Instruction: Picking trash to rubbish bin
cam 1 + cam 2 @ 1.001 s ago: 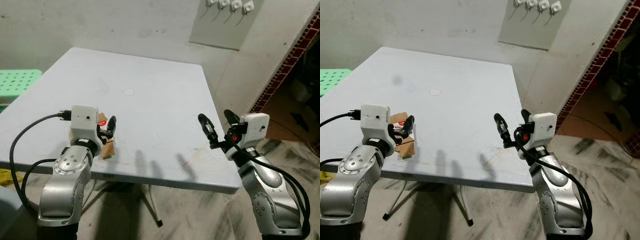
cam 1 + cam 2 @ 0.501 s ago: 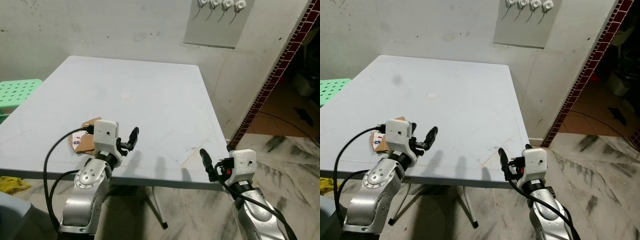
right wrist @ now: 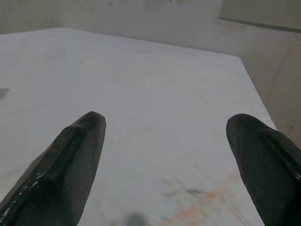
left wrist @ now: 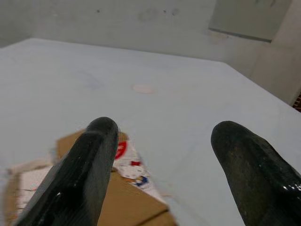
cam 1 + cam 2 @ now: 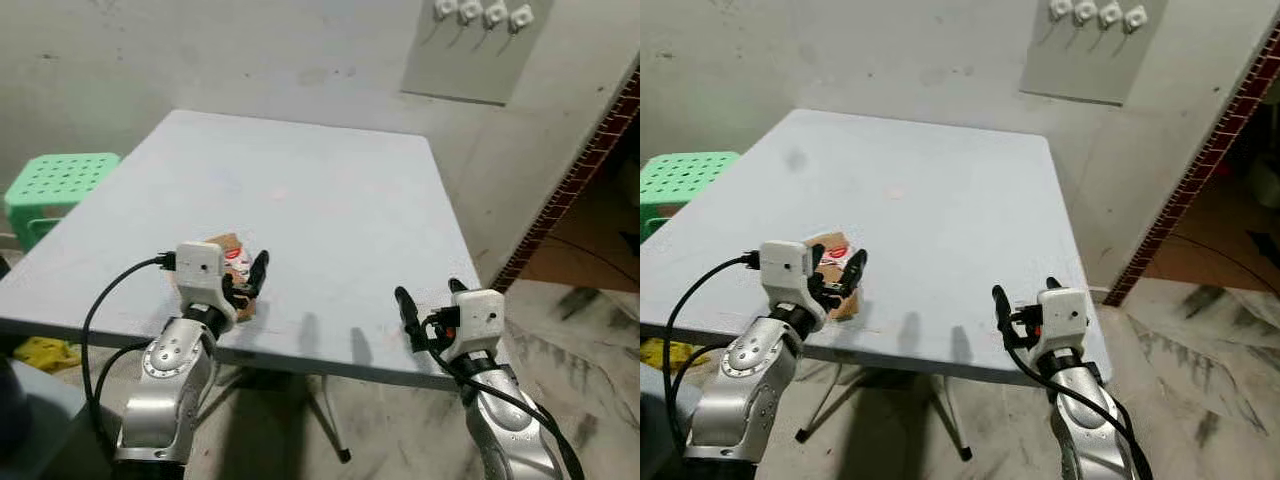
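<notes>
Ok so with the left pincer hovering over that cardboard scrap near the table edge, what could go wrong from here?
The cardboard scrap lies flat on the table, so the open left pincer may slide over it instead of gripping. It sits near the front edge, so a nudge could push it off onto the floor. The right pincer hangs open over the table near its right edge and could knock it if lowered.
</notes>
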### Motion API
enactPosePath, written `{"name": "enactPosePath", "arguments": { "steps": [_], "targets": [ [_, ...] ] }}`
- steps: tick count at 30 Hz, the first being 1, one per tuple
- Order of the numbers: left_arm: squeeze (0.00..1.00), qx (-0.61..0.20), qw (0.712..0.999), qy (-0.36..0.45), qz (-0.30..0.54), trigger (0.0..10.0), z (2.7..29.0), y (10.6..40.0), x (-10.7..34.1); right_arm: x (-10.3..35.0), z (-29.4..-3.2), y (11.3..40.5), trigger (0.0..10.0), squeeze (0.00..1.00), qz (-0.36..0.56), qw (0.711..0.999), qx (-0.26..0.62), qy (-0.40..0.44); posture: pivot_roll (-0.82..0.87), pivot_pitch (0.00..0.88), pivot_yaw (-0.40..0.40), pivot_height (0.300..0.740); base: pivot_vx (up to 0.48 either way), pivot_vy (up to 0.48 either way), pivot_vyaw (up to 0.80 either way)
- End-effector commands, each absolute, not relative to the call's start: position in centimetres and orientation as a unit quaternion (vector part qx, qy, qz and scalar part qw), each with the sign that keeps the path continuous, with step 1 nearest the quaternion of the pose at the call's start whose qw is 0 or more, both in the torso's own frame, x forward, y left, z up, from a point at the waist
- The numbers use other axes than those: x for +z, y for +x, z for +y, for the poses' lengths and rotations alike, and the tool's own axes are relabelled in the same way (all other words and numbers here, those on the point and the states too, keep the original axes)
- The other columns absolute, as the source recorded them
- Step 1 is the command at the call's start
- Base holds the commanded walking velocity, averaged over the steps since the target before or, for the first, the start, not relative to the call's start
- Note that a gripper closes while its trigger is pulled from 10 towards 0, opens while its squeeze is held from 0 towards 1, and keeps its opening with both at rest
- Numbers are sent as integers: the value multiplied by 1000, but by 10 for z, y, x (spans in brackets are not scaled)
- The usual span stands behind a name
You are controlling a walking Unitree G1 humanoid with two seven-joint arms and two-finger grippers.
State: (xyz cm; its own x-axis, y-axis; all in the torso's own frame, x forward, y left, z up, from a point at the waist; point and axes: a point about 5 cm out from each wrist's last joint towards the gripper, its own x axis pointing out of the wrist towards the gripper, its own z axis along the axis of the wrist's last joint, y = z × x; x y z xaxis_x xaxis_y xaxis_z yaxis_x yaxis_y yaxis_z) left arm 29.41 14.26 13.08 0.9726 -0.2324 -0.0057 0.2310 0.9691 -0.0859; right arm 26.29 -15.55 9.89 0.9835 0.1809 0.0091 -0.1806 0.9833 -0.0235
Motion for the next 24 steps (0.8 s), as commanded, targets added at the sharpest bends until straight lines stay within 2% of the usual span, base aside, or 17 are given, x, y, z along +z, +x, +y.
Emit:
{"name": "enactPosePath", "arguments": {
  "steps": [1,8,24],
  "targets": [
    [0,-127,991,-41,5,10000,139,296,132,98,-156,264,10000,0,-6,996,89,-14,-22,0,-63,740,0,330,0],
    [0,-129,991,-43,4,10000,139,299,133,97,-155,264,10000,0,-7,996,92,-12,-23,0,-60,740,0,333,0],
    [0,-129,991,-44,5,10000,139,300,132,97,-149,263,10000,0,-7,995,101,-6,-23,0,-59,740,0,472,0]
  ]
}}
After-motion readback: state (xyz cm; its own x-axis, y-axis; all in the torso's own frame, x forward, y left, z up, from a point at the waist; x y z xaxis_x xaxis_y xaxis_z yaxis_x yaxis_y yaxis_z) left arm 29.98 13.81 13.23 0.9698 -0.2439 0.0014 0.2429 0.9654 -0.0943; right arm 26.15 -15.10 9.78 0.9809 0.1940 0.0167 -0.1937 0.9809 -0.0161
